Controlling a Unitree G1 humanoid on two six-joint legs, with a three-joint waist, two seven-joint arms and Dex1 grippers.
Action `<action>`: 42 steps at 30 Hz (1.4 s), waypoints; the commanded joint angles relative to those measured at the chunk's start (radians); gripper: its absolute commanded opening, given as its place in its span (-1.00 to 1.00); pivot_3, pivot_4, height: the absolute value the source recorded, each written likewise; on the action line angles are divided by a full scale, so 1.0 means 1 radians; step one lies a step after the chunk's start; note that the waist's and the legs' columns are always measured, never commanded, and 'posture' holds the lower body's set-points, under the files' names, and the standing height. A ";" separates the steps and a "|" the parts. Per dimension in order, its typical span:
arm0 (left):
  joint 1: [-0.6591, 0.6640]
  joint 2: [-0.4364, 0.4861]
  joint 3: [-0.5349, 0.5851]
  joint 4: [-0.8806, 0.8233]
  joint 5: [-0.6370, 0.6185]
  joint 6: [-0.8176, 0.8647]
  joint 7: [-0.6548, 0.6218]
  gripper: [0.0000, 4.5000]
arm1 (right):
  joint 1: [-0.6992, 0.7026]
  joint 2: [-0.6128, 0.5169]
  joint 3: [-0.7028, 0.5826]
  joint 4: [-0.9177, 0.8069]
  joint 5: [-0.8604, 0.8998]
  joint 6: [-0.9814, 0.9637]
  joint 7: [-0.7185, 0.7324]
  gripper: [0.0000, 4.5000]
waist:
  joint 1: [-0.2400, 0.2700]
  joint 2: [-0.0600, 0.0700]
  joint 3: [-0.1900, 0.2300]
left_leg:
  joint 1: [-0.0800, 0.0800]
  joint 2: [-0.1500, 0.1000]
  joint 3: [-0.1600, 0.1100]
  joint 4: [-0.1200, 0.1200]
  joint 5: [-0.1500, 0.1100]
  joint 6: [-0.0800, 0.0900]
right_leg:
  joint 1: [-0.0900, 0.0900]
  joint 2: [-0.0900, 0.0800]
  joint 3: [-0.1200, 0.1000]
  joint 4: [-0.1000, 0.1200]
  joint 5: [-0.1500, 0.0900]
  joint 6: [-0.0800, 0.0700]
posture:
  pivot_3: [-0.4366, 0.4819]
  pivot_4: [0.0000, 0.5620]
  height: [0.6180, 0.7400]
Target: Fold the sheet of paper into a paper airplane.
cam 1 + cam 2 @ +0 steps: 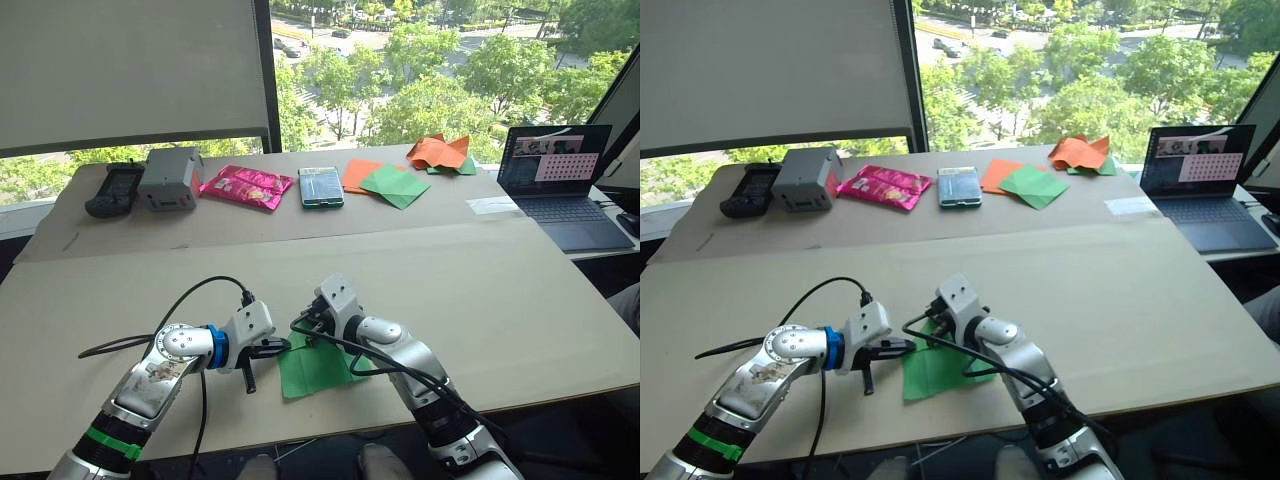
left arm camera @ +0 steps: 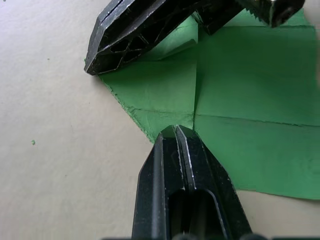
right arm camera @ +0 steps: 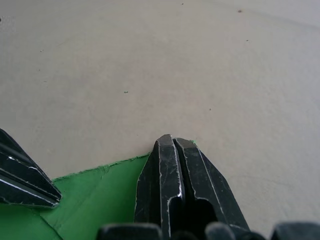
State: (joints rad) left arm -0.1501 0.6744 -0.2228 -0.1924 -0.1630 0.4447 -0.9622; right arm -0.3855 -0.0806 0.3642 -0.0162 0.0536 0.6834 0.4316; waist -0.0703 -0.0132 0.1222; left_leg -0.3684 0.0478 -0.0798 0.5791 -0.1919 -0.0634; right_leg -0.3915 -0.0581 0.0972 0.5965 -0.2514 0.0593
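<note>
The sheet of paper (image 1: 318,370) is bright green, creased, and lies flat near the table's front edge. My left gripper (image 1: 286,346) is shut, and in the left wrist view its tips (image 2: 176,131) rest on the sheet's (image 2: 240,100) near-left edge, where two creases meet. My right gripper (image 1: 303,326) is shut too. It lies across the sheet's far-left corner, over a small folded-up flap (image 2: 176,42). In the right wrist view its tips (image 3: 172,141) sit at the paper's (image 3: 95,200) edge. I cannot tell whether either gripper pinches the paper or just presses on it.
Along the back of the table lie a black device (image 1: 113,190), a grey box (image 1: 170,178), a pink foil packet (image 1: 245,186), a teal case (image 1: 320,186), flat orange and green sheets (image 1: 392,183) and crumpled orange paper (image 1: 437,152). An open laptop (image 1: 560,180) stands at the far right.
</note>
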 commanded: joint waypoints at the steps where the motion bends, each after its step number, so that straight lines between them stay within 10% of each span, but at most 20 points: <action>1: 0.064 0.037 -0.013 0.008 0.003 0.062 -0.009 -0.99 | 0.020 0.003 0.011 0.023 -0.001 0.035 -0.003 -1.00 | 0.000 0.000 0.000 | 0.000 0.000 0.000 0.000 0.000 0.000 | 0.000 0.000 0.000 0.000 0.000 0.000 | -0.05 -0.47 0.68; 21: 0.003 -0.023 0.242 -0.096 -0.288 0.242 0.053 -0.99 | 0.037 -0.011 -0.043 -0.154 0.049 0.006 0.031 -1.00 | 0.006 -0.005 0.011 | -0.010 0.001 0.000 -0.003 0.000 0.000 | -0.014 0.000 -0.001 0.000 0.000 -0.001 | -0.05 -0.47 0.68; 32: -0.090 -0.100 0.075 0.032 -0.224 0.171 0.040 -0.99 | 0.046 -0.064 -0.166 -0.322 0.142 0.116 0.029 -1.00 | 0.007 -0.006 0.011 | -0.012 0.000 0.000 -0.003 0.006 0.009 | -0.012 0.001 0.000 0.000 0.003 0.000 | -0.05 -0.47 0.68; 42: -0.116 -0.106 -0.055 0.206 -0.072 -0.005 0.010 -0.99 | 0.273 -0.472 -0.256 -0.541 0.240 0.189 0.238 -1.00 | 0.030 -0.007 0.011 | -0.012 -0.001 0.001 0.002 0.001 0.002 | -0.012 -0.001 0.000 -0.002 0.003 -0.001 | -0.05 -0.47 0.68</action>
State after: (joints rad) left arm -0.2744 0.5671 -0.2461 -0.0250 -0.2803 0.4473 -0.9549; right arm -0.1330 -0.5178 0.1307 -0.4890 0.2592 0.8822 0.6196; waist -0.0400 -0.0201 0.1335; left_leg -0.3808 0.0467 -0.0786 0.5810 -0.1909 -0.0620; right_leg -0.4029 -0.0593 0.0970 0.5945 -0.2489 0.0585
